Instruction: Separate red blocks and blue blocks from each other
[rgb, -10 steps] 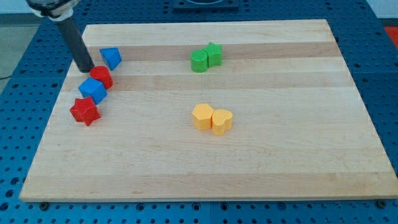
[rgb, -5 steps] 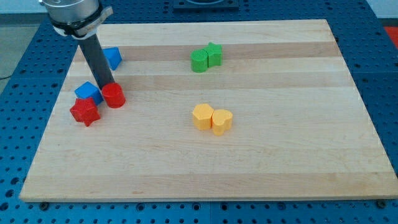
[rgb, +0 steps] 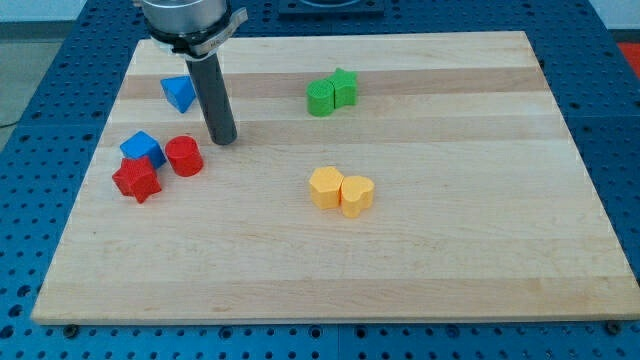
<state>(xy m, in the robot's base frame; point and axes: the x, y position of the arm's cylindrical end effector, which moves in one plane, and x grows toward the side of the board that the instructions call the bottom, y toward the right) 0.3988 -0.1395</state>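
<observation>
My tip (rgb: 224, 139) rests on the board just up and right of the red cylinder (rgb: 184, 156), with a small gap between them. The red cylinder touches a blue cube (rgb: 143, 149) on its left. A red star block (rgb: 136, 180) sits just below the blue cube, touching it. A blue triangular block (rgb: 179, 93) lies alone nearer the view's top, left of the rod.
Two green blocks (rgb: 331, 93) sit together at the top middle. Two yellow blocks (rgb: 341, 190) sit together at the centre. The wooden board (rgb: 400, 260) lies on a blue perforated table.
My tip pushed the red cylinder down and right past the blue cube, then moved off to the right and slightly up, leaving the cylinder beside the cube.
</observation>
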